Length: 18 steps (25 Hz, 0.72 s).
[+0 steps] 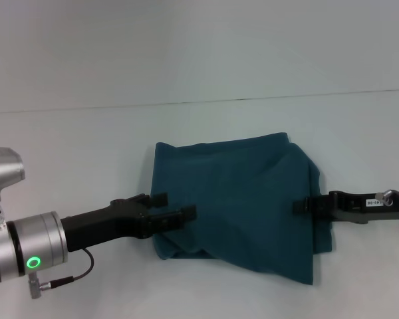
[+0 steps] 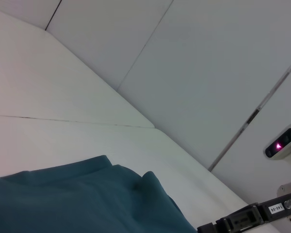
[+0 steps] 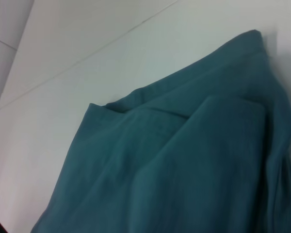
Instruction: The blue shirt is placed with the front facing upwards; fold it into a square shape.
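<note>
A white table (image 1: 66,153) fills the scene, its far edge meeting a plain pale wall (image 1: 199,46) with thin panel seams. At its middle lies the blue shirt (image 1: 243,199), folded into a rough, rumpled square. The left gripper (image 1: 179,216) reaches over the shirt's left edge and the right gripper (image 1: 302,206) meets its right edge; the left pincer is open; whether the right one is open or closed cannot be told.
</note>
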{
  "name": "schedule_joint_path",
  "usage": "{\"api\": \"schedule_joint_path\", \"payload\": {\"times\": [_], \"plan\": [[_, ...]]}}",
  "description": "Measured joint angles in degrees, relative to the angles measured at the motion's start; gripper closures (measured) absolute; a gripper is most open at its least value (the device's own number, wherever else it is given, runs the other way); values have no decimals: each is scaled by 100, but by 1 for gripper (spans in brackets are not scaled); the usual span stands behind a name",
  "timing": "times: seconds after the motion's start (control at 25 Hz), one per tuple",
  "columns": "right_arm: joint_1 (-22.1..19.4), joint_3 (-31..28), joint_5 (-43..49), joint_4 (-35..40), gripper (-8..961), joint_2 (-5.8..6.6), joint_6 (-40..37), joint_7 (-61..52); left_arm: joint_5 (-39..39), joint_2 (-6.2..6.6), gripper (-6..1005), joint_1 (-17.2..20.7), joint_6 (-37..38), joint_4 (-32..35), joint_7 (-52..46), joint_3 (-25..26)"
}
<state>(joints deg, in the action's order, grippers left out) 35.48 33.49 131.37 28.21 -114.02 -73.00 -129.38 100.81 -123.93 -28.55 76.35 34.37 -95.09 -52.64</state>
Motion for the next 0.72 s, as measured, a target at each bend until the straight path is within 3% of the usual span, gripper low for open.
{"api": "schedule_joint_path", "payload": {"times": [0.72], "plan": [[71,0,0,0,367,-84,232,15,0,0,48,8,-42,-22,0,70]]}}
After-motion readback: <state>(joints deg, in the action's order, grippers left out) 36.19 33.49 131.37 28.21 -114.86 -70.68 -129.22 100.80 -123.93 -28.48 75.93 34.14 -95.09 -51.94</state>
